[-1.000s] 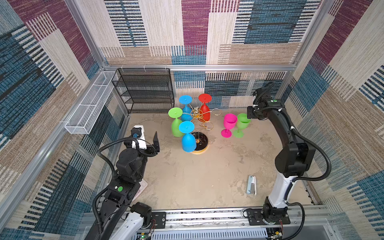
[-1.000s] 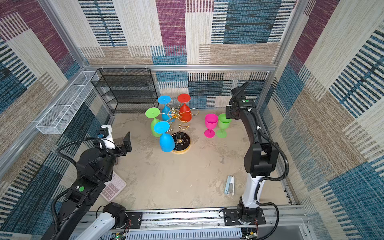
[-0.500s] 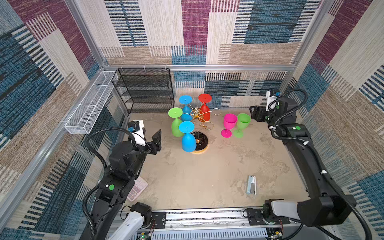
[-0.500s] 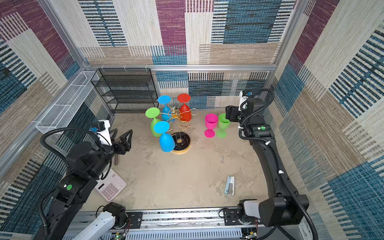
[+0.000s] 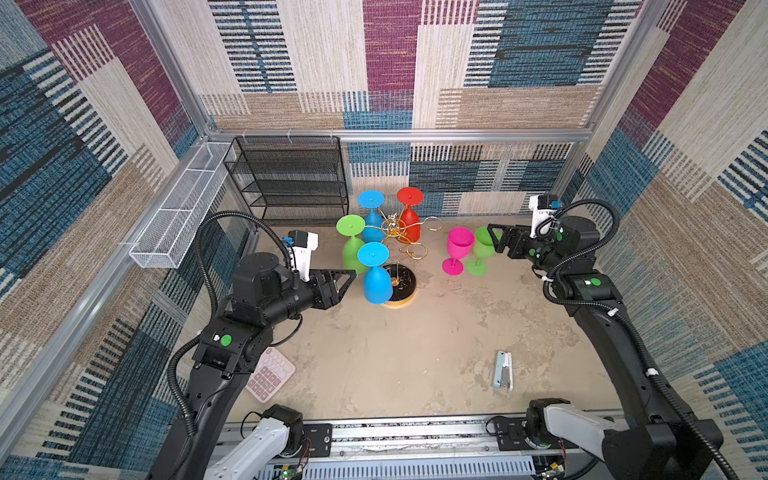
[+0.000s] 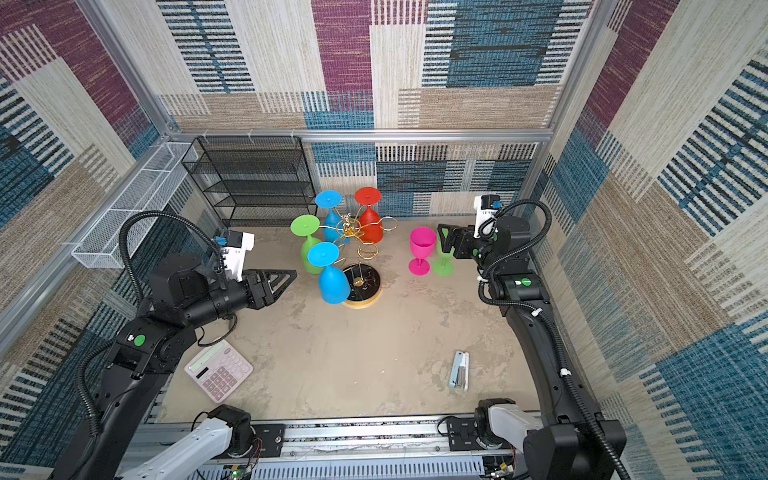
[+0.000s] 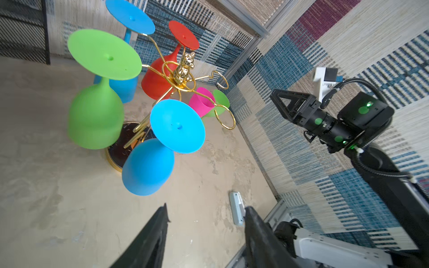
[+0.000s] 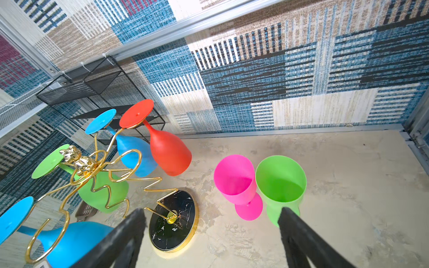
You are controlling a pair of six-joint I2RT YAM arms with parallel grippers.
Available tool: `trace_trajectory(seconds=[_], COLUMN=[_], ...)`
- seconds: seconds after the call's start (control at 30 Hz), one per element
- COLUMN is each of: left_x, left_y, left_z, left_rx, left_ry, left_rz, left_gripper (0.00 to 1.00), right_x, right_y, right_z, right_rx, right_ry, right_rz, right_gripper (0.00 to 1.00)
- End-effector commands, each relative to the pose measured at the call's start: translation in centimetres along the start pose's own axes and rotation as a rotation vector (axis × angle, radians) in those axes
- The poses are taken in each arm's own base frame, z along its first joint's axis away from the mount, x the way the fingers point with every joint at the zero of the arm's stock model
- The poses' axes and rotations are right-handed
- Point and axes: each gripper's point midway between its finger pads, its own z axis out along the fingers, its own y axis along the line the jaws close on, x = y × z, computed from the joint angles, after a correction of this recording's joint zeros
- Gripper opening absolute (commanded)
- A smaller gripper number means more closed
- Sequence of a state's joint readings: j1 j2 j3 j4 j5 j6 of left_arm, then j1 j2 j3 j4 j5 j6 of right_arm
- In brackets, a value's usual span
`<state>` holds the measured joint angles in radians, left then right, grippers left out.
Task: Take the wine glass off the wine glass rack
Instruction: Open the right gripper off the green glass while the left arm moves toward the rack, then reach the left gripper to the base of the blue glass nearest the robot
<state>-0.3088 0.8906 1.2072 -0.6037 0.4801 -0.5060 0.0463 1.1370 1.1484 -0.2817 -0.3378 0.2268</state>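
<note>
Stemware hangs bowl-down on the gold wine glass rack [image 5: 404, 283] toward the back of the worktop [image 5: 395, 357]: a red wine glass [image 5: 409, 226], a hanging green wine glass [image 5: 352, 255], a far blue wine glass [image 5: 372, 227] and a near blue wine glass [image 5: 376, 286]. My left jaws stand apart and empty, just short of the near blue wine glass. My right jaws gape wide, empty, high above the table, well clear of an upright green wine glass [image 5: 481, 248] standing next to a pink wine glass [image 5: 459, 246].

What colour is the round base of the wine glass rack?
The base is black with white marbling and a gold rim, clearest in the right wrist view.
</note>
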Motion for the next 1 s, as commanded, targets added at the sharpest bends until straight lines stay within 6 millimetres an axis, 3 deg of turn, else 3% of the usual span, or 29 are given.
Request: trace_trajectory(seconds=[0.0, 0.27, 0.5, 0.97], left_x=[0.0, -0.8, -2.4, -1.7], left_y=[-1.2, 1.2, 1.3, 3.7], left_z=[1.2, 3.8, 5.4, 7.2], left_rx=[0.126, 0.123, 0.162, 0.078], left_ry=[0.033, 0.046, 0.017, 0.058], left_rz=[-0.127, -0.247, -0.279, -0.286], left_gripper=[0.48, 0.47, 0.5, 0.48], right_x=[-0.9, -0.4, -0.4, -0.6], right_y=[1.2, 1.9, 2.4, 2.9], right_z=[-0.3, -0.7, -1.3, -1.6], right_rx=[-0.057, -0.101, -0.123, -0.145], right_ry=[-0.045, -0.042, -0.051, -0.058], right_rz=[-0.007, 0.002, 0.009, 0.021], right_gripper=[0.93, 0.95, 0.96, 0.97])
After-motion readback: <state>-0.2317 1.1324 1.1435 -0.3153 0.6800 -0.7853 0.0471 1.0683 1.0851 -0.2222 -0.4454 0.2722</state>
